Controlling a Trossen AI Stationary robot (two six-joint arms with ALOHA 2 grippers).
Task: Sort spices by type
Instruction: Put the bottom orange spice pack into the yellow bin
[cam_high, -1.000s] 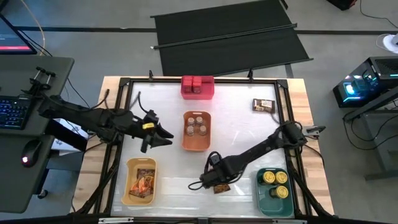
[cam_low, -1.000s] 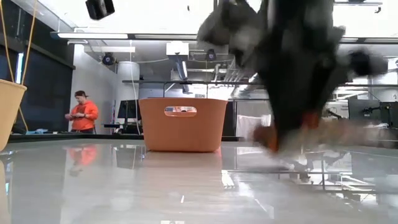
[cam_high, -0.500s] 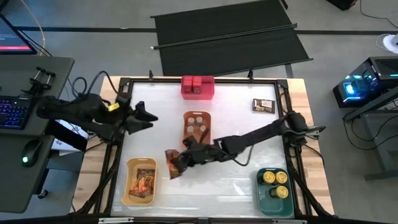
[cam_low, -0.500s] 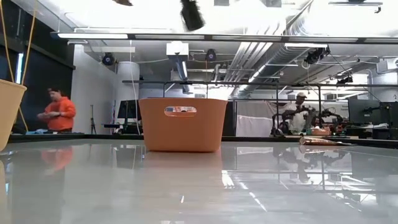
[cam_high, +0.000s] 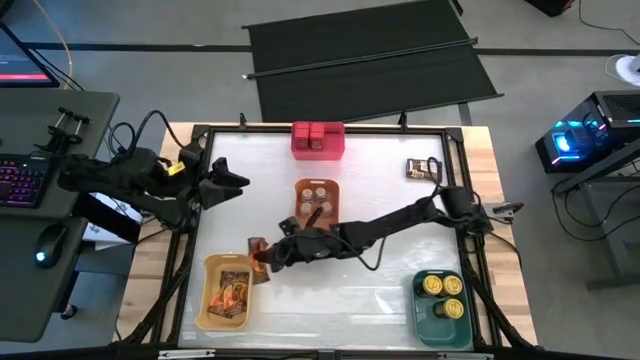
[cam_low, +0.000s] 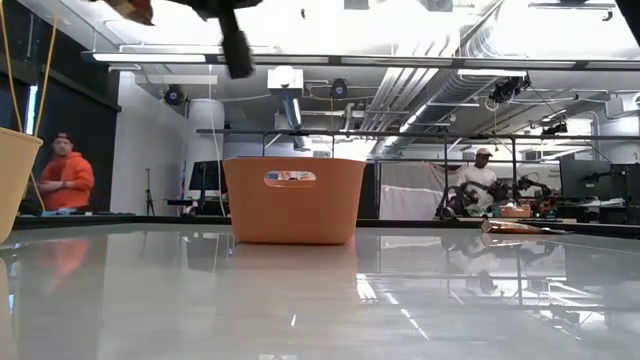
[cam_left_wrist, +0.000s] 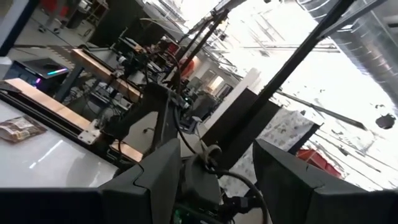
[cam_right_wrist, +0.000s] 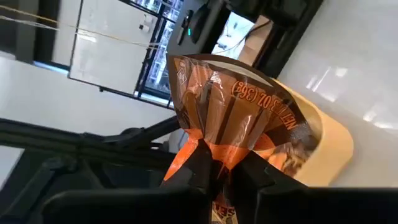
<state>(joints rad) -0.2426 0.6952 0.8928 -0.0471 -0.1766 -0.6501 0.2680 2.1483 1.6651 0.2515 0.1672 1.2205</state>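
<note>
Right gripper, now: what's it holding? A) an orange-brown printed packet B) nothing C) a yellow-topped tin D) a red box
A: the right gripper is shut on the orange-brown printed packet, pinching its edge; in the high view the packet hangs at the rim of the yellow bin.

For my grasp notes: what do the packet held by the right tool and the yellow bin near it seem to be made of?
The packet looks like thin glossy printed film, probably plastic: it creases and puckers where the right tool pinches it. The yellow bin looks like smooth, matte moulded plastic, with an even, rounded rim.
</note>
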